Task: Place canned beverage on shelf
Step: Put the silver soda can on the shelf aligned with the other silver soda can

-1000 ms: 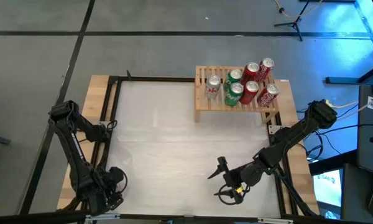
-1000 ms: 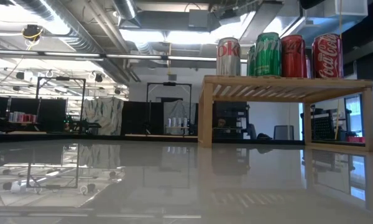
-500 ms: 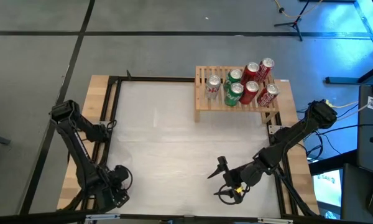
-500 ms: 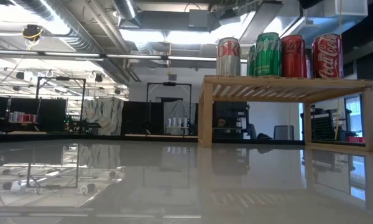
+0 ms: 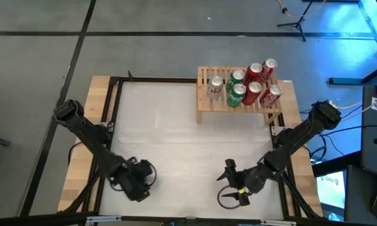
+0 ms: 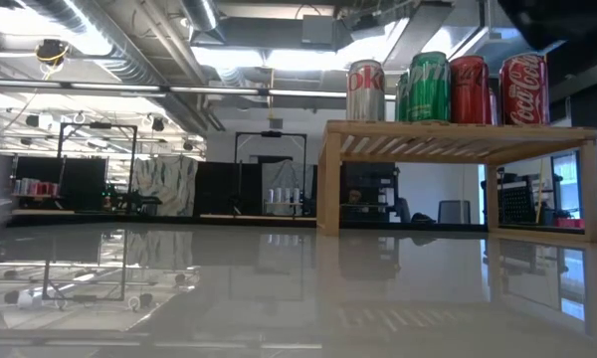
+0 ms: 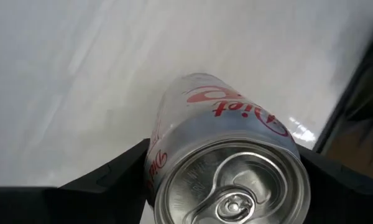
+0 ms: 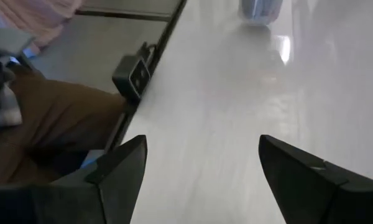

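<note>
A silver Diet Coke can (image 7: 230,155) sits between the fingers of my left gripper (image 5: 140,181), which is shut on it over the table's near left part. In the high view the gripper hides the can. The wooden slatted shelf (image 5: 204,108) stands at the table's far right on its legs. It carries a silver can (image 5: 215,88), green cans (image 5: 236,94) and red cans (image 5: 271,94), all upright. My right gripper (image 5: 226,184) hangs open at the near right with nothing between its fingers. My left gripper pinches the can's round side wall just below the top rim (image 7: 158,168), with one finger (image 7: 115,177) on either side. The fingers come from above, slanting steeply down. The can is tilted, its lid (image 7: 233,186) toward the wrist. Its bottom end is hidden behind its own body.
The white tabletop (image 5: 169,132) spreads between the grippers and the shelf. A dark frame (image 5: 113,100) runs round the table. A person in brown trousers (image 8: 56,124) sits beyond the table's edge in the right wrist view.
My left gripper has swung from the table's near left corner toward the right, over the white top, and has rolled about its own line as it went.
</note>
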Robot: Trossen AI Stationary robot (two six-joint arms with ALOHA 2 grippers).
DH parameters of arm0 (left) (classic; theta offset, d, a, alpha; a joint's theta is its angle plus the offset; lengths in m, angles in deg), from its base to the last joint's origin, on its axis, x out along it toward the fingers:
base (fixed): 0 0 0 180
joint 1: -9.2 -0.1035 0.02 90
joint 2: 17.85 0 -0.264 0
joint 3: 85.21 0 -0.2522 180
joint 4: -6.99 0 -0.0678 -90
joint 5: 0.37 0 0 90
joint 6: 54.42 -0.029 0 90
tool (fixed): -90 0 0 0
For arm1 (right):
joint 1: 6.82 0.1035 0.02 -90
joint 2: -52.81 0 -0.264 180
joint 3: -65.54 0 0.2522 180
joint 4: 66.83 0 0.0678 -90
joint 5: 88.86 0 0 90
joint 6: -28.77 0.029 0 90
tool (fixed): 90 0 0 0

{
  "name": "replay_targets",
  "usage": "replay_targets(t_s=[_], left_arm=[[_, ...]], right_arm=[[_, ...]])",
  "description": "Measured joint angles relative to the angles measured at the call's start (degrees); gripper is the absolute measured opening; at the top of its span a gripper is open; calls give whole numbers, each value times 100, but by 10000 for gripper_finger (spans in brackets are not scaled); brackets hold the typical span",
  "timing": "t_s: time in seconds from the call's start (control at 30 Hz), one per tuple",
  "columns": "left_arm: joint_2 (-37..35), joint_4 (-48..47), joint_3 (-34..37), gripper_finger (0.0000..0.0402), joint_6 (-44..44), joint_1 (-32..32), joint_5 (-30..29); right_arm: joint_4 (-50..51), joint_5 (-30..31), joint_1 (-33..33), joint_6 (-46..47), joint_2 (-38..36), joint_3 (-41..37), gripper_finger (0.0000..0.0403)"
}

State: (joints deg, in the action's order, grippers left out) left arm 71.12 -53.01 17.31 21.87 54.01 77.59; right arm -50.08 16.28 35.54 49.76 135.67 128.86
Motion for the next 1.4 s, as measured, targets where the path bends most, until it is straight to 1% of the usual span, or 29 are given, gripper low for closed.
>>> replay_targets(t_s=[0.07,0.13,0.23,0.3,0.43,0.53,0.6,0.73,0.83,1.07,1.2,1.4], left_arm=[[0,295,0,289,-546,-273,-12],[0,615,2,289,-1114,-545,-1],[23,1441,0,289,-2148,-921,77],[83,1783,-105,289,-2781,-1161,165],[385,1691,-687,290,-3838,-1548,208],[716,1446,-1287,290,-4587,-1789,226],[941,1206,-1665,290,-4934,-1953,255],[1396,617,-2231,290,-5243,-2311,322],[1699,357,-2520,290,-5347,-2559,526],[2157,269,-2625,295,-5604,-2934,991],[2264,280,-2625,307,-5869,-3063,1418],[2262,399,-2627,324,-6052,-3046,1330]], right_arm=[[11,197,126,165,14,-99,303],[9,529,237,324,17,-213,303],[24,1037,360,598,17,-416,303],[22,1147,394,855,17,-543,303],[24,1131,394,1339,19,-734,303],[-1,1155,388,1467,19,-803,303],[11,1243,376,1477,19,-834,303],[4,1437,374,1475,19,-873,303],[13,1709,374,1456,19,-924,303],[9,2420,343,1456,19,-1032,303],[9,2376,158,1455,19,-1037,303],[6,2270,-176,1438,59,-1037,303]])
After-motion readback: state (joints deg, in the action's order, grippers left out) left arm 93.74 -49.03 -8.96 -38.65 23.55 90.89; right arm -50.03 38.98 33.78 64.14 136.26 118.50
